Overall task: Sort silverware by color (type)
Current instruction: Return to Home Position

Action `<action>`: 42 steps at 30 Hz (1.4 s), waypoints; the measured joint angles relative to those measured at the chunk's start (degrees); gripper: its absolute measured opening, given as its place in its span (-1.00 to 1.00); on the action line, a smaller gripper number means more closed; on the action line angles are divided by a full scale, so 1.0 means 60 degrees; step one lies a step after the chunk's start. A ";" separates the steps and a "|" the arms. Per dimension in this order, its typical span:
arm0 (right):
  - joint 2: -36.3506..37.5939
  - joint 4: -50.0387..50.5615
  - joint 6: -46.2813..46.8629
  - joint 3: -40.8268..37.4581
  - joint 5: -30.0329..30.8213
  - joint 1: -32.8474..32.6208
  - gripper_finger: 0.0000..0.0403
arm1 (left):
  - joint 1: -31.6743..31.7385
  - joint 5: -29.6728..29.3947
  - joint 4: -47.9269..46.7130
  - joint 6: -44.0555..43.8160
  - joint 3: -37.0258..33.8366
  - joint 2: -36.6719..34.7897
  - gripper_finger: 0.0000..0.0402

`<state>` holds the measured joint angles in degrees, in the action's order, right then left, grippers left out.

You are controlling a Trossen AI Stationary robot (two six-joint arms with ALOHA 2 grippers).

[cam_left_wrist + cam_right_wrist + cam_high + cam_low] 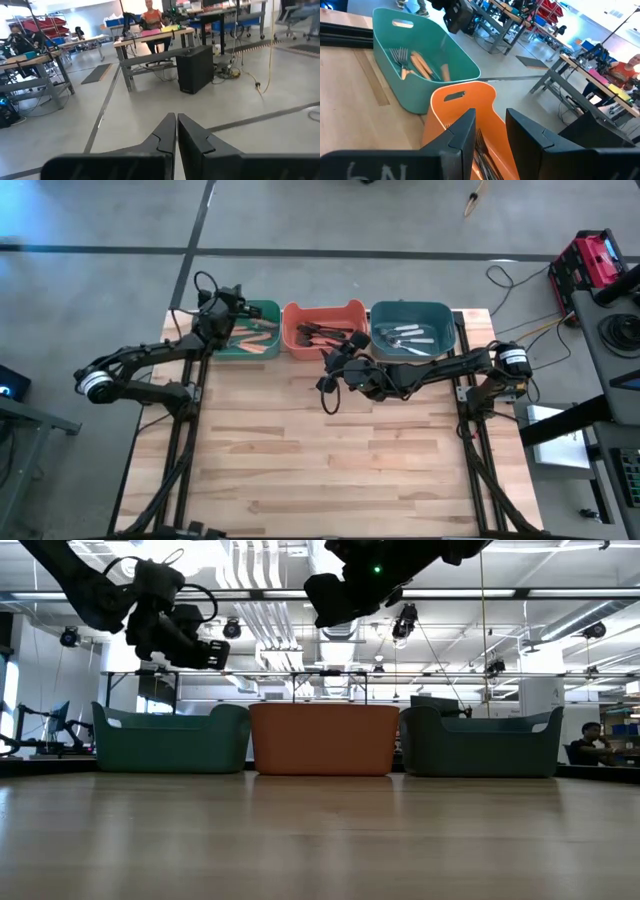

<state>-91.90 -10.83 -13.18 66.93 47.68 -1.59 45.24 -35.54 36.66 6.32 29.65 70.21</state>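
Observation:
Three bins stand in a row on the table's far edge. The left green bin (pixel 250 330) holds orange-handled forks (pixel 420 64). The orange bin (pixel 322 330) holds dark-handled forks (pixel 481 150), and the right teal bin (pixel 412 330) holds white-handled forks (pixel 405 336). My left gripper (pixel 240 301) is shut and empty, level above the green bin's far side, well over its rim (pixel 170 718). My right gripper (pixel 490 119) hangs open above the orange bin's near rim, and the dark forks show through its gap.
Bare wood (pixel 330 460) spreads from the bins to the table's near edge. A red tool case (pixel 590 260) and cables lie on the floor beyond the table's right side. People sit at benches in the room behind (pixel 152 15).

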 joint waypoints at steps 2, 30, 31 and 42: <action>0.0000 0.0052 0.0102 -0.0007 -0.0003 0.0023 -0.51 | 0.0053 -0.0068 0.0509 -0.0006 -0.0280 -0.0043 -1.00; 0.0003 0.0272 0.0486 -0.0186 -0.2036 0.0229 -0.51 | -0.1605 0.5277 -0.0309 0.0149 -0.1158 -0.2072 -1.00; 0.0025 0.0275 0.0438 -0.0259 -0.2125 0.0226 -0.51 | -0.1831 0.5956 -0.0515 0.0166 -0.1158 -0.2256 -1.00; 0.0769 -0.0041 0.0451 -0.1662 -0.2787 0.0361 -0.54 | -0.4167 0.7343 -0.2672 0.0678 -0.1162 -0.3910 -1.00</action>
<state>-87.28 -11.08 -10.48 56.96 30.95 0.57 20.24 8.51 20.63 10.38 22.68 46.75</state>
